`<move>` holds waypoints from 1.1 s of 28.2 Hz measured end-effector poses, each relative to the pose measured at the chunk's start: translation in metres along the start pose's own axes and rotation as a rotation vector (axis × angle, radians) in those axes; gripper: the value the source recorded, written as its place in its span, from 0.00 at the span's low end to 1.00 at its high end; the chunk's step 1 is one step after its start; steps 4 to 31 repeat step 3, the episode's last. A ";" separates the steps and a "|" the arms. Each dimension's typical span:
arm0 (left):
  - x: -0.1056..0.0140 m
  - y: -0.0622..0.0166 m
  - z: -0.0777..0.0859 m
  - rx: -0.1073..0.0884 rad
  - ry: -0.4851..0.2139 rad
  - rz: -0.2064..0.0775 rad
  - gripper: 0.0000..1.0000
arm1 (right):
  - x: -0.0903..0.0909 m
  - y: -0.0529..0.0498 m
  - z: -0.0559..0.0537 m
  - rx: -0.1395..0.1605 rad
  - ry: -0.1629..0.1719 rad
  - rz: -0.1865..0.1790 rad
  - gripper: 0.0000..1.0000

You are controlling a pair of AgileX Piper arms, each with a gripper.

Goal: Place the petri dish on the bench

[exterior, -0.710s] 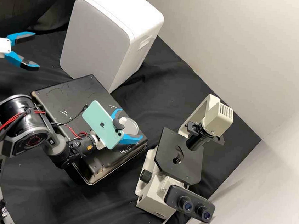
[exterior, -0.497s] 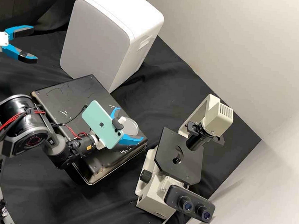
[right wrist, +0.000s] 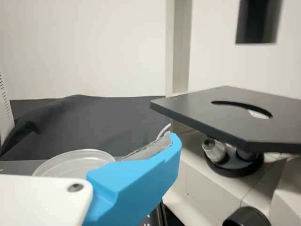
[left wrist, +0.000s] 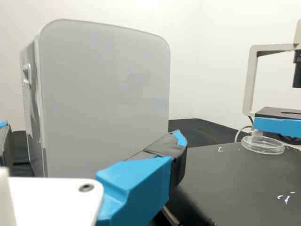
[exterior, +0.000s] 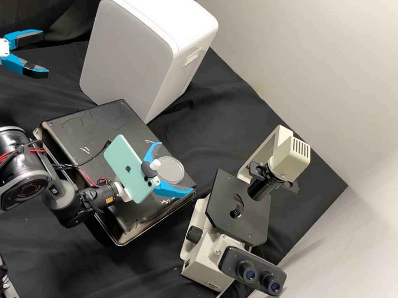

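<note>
1. Black cloth is covering the bench [exterior: 241, 106], with a white box-shaped appliance [exterior: 148, 44] standing at the back, a microscope [exterior: 243, 220] sitting near the front right, and a black tray [exterior: 82, 127] lying between them.
2. The right gripper [exterior: 174, 167] is drawing back from the petri dish [exterior: 169, 169]. Compared with the earlier frames, the mint-green phone [exterior: 127, 174] on its wrist is sitting farther from the microscope, and more of the dish's rim is showing.
3. The petri dish is lying flat on the black tray, near the corner closest to the microscope, and is keeping the same spot throughout.
4. This is suggesting that the release is done and the arm is clearing. The dish, however, is resting on the tray and not on the cloth itself.
5. The right gripper is sitting low and roughly level, pointing toward the microscope. Its fingers are standing spread wide, one on each side of the dish and apparently clear of it.
6. The left gripper [exterior: 42, 54] is hanging above the bench beside the appliance, well apart from the dish. Its fingers are spread with nothing between them, and it is shifting only slightly.
</note>
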 end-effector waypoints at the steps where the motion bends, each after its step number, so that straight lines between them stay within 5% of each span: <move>1: 0.000 0.0000 0.000 0.000 0.000 0.000 1.00 | -0.001 0.001 0.001 0.017 -0.003 0.004 1.00; 3: 0.000 0.0000 0.000 0.000 0.000 0.000 1.00 | -0.004 0.004 0.003 0.045 -0.011 0.013 1.00; 31: 0.000 0.0000 0.000 0.000 0.000 0.000 1.00 | -0.004 0.004 0.003 0.045 -0.011 0.013 1.00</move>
